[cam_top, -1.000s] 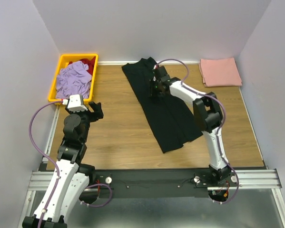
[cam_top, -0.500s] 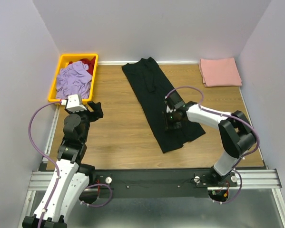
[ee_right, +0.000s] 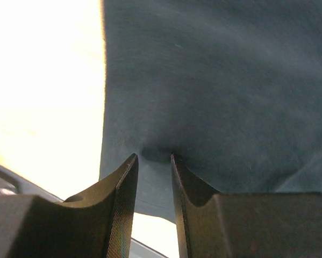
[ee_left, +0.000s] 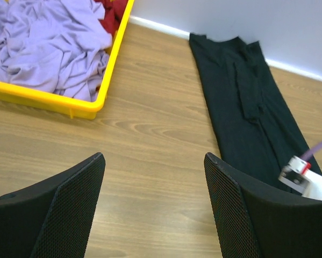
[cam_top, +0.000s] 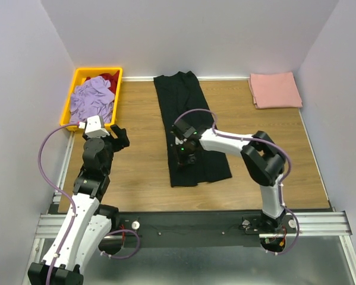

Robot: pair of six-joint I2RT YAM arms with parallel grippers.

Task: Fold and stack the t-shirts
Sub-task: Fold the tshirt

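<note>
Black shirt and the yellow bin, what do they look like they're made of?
Black shirt: soft knit cloth, probably cotton jersey, with a matte finish. It lies limp and flat with soft folds, and it puckers in the right wrist view.
Yellow bin: likely moulded plastic, smooth with a slight sheen. The colour is uniform and bright, and the thin walls look rigid, with a rounded rim.

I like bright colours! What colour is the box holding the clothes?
Yellow. The box shows best in the top view.
</note>
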